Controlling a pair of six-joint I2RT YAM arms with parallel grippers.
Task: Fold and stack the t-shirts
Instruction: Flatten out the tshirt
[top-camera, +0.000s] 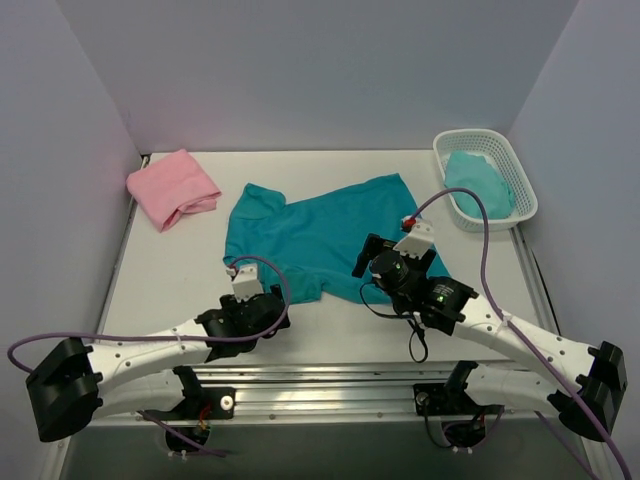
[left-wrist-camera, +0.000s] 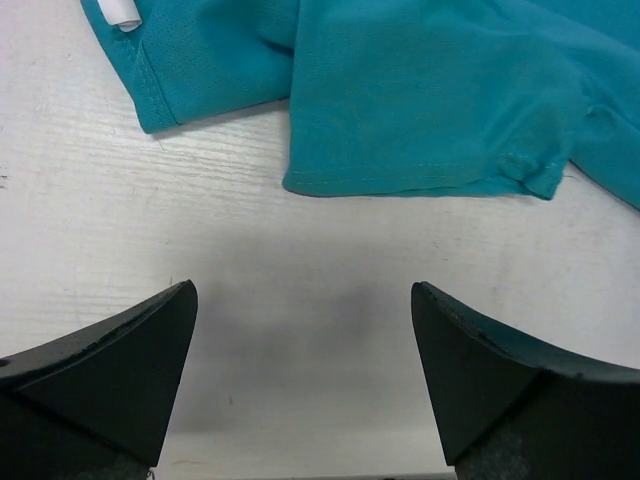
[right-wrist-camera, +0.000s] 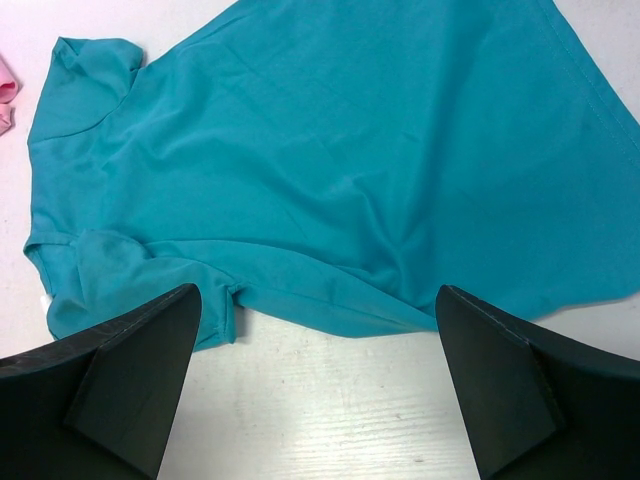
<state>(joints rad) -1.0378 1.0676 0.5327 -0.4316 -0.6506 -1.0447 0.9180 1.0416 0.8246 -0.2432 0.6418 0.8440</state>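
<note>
Hem of the teal t-shirt lies just ahead of the left gripper, jaws apart, empty. The right gripper likewise; best pinch that edge squarely, both sides level.

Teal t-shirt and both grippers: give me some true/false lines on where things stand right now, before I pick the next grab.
1. The teal t-shirt lies opened out on the table, not folded into a pack. True.
2. The pink t-shirt sits in the basket. False: it lies folded at the table's far left; the basket holds a light aqua cloth.
3. The left gripper is shut on the teal hem. False: its jaws stand wide apart over bare table, with the hem just beyond them.
4. The right gripper is open and holds nothing. True.
</note>
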